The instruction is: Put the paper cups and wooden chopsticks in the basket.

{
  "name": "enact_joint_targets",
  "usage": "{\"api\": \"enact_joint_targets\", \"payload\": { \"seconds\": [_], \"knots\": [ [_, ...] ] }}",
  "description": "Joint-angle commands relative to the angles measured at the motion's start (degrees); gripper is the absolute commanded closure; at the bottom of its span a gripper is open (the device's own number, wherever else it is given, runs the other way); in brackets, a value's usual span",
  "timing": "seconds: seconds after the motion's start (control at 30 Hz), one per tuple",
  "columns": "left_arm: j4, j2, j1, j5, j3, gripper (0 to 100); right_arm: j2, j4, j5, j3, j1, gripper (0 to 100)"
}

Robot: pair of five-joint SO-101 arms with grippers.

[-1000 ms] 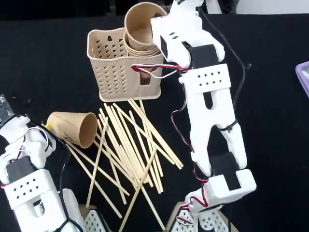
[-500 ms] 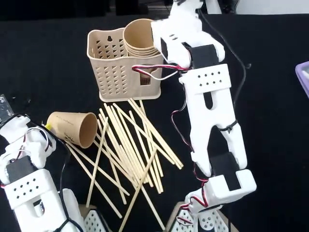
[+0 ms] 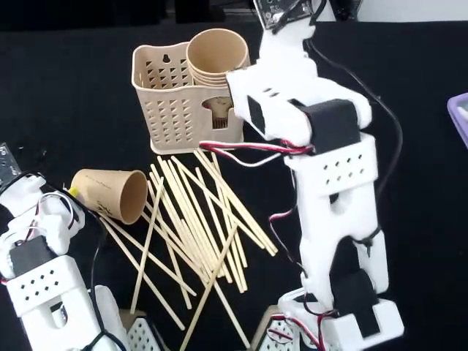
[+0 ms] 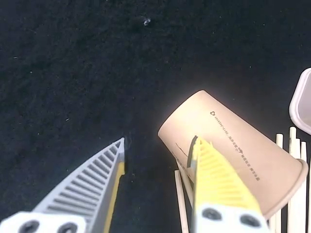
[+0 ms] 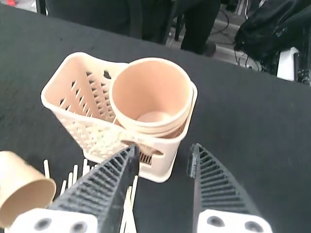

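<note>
While the left end effector [image 4: 158, 143] gapes at the fallen cup [image 4: 233, 141], the right [image 5: 164, 148] — open too — faces the basket [image 5: 82, 116] (cups [image 5: 150, 92] inside).

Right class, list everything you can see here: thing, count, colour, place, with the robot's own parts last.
basket: one, beige, far side of the table.
stacked paper cups: several nested, brown, standing in the basket.
loose paper cup: one, brown, lying on its side beside the chopsticks.
wooden chopsticks: many, pale wood, scattered in front of the basket.
purple object: one, at the table's edge.
table: one, black.
left end effector: grey and yellow, open, by the loose cup.
right end effector: black, open, near the basket.
</note>
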Motion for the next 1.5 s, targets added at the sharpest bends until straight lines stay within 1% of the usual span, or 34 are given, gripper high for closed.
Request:
{"api": "enact_joint_targets", "payload": {
  "seconds": [0.0, 0.13, 0.23, 0.33, 0.43, 0.5, 0.6, 0.67, 0.77, 0.87, 1.0, 1.1, 1.23, 1.33, 1.47],
  "knots": [
    [-0.88, -0.7, -0.22, 0.7, -0.57, 78, -2.95, 3.43, 0.18, -3.03, 0.35, 81.5],
    [-0.88, -0.7, -0.66, 0.79, -2.07, 77, -5.05, 8.35, 0.7, -2.77, 1.67, 81.5],
    [-0.35, -0.44, -0.66, 0.79, -6.11, 77, -5.93, 11.52, 5.54, -2.77, 5.36, 81.5],
    [1.93, -0.09, 0.66, 0.44, -9.45, 77, -5.49, 14.86, 7.91, -1.36, 9.58, 81.5],
    [5.98, -0.09, 4.09, -0.18, -13.23, 77, -5.49, 15.47, 8.26, 4.88, 13.54, 81.5],
    [9.41, -0.09, 7.25, -2.02, -16.84, 77, -5.49, 14.15, 8.26, 9.54, 15.82, 81.5],
    [14.24, 0.0, 14.11, -6.42, -20.88, 77, -5.58, 10.99, 8.35, 15.43, 19.08, 81.5],
    [17.05, 0.0, 18.15, -9.85, -22.02, 75, -5.58, 9.14, 8.35, 18.68, 20.92, 81.5],
    [19.34, 0.0, 21.85, -12.57, -21.93, 73, -5.58, 6.77, 11.16, 22.64, 23.03, 81.5],
    [18.46, 0.09, 23.43, -12.92, -20.97, 73, -5.58, 5.71, 13.01, 24.84, 24.26, 81.5],
    [13.45, 0.09, 25.27, -13.36, -14.29, 73, -5.58, 6.15, 13.19, 25.89, 24.53, 81.5],
    [10.29, 0.09, 24.4, -17.14, -9.89, 73, -5.58, 6.15, 13.19, 26.86, 24.62, 81.5],
    [9.49, 0.09, 21.23, -19.43, -9.54, 73, -5.58, 6.07, 13.19, 27.65, 24.26, 81.5],
    [9.58, 0.18, 20.44, -22.51, -9.1, 73, -5.58, 6.07, 13.01, 27.65, 24.18, 81.5],
    [8.97, 2.29, 20.35, -23.12, -8.22, 73, -5.58, 6.15, 12.75, 27.65, 24.09, 81.5]
  ]
}}
